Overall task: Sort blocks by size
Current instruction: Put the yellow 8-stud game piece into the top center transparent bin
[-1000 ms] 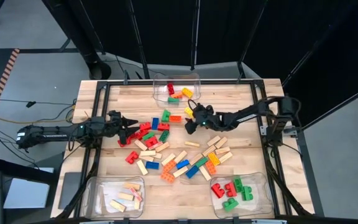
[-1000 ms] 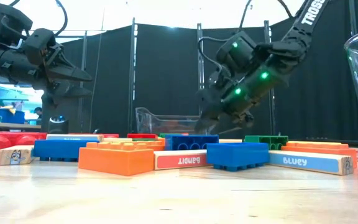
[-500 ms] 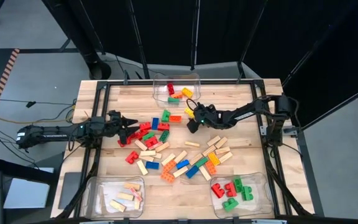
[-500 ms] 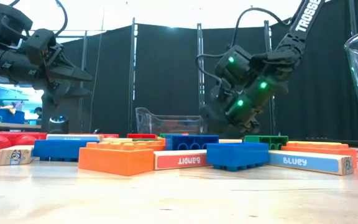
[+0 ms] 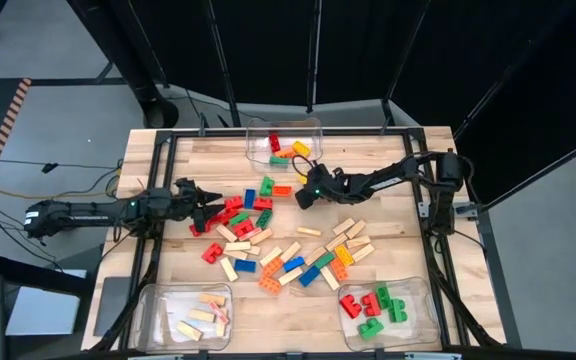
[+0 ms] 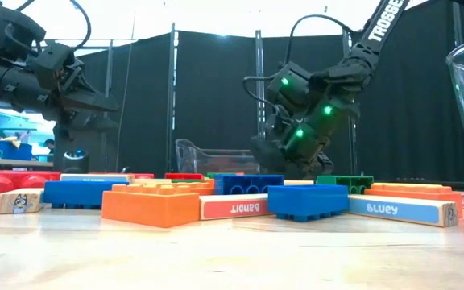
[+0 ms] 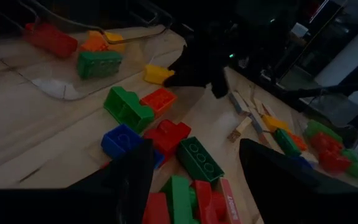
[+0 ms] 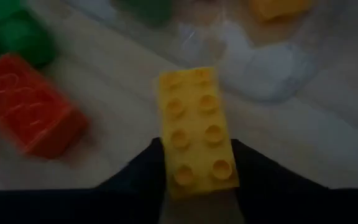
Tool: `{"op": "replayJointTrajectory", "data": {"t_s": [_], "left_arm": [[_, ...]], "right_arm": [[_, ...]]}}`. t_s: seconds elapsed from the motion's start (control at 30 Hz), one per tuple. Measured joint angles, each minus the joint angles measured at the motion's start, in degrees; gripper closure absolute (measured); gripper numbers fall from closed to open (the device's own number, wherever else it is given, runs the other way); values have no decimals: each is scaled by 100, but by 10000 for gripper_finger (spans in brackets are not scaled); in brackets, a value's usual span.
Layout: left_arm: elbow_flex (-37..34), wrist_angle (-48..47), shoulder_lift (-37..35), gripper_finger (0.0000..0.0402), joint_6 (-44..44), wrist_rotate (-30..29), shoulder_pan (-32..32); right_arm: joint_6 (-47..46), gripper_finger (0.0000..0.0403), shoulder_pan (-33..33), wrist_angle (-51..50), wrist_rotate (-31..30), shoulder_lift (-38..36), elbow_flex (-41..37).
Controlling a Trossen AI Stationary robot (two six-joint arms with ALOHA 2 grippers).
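1. From above, your right gripper [image 5: 304, 192] sits over the table's far middle, just short of the far bin [image 5: 313, 126], with a yellow brick [image 5: 304, 180] at its tip. The unsorted blocks [image 5: 268, 240] lie spread across the middle of the table. Your left gripper [image 5: 205, 201] waits at the pile's left edge, fingers spread and empty.
2. At table height, the right gripper [image 6: 284, 153] hangs low behind the blue and orange bricks. You cannot make out its fingers here.
3. The left wrist camera shows that arm's fingers apart over red, green and blue bricks, gripping nothing.
4. The right wrist camera shows the yellow brick [image 8: 197, 130] clamped between the two dark fingers [image 8: 138, 180], the bin's clear wall just ahead. You seem to be mid-grasp. Next, take it over the bin wall, then let go.
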State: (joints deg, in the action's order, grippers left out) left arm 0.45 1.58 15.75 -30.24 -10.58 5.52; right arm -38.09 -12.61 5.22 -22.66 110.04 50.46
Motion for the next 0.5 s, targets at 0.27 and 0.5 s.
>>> {"op": "replayJointTrajectory", "data": {"t_s": [0.27,0.5], "left_arm": [[0,17,229,156,-2,-1,0],[0,17,227,156,-1,-1,0]], "right_arm": [[-250,250,384,-256,619,-290,234],[143,250,731,-143,555,-1011,958]]}}
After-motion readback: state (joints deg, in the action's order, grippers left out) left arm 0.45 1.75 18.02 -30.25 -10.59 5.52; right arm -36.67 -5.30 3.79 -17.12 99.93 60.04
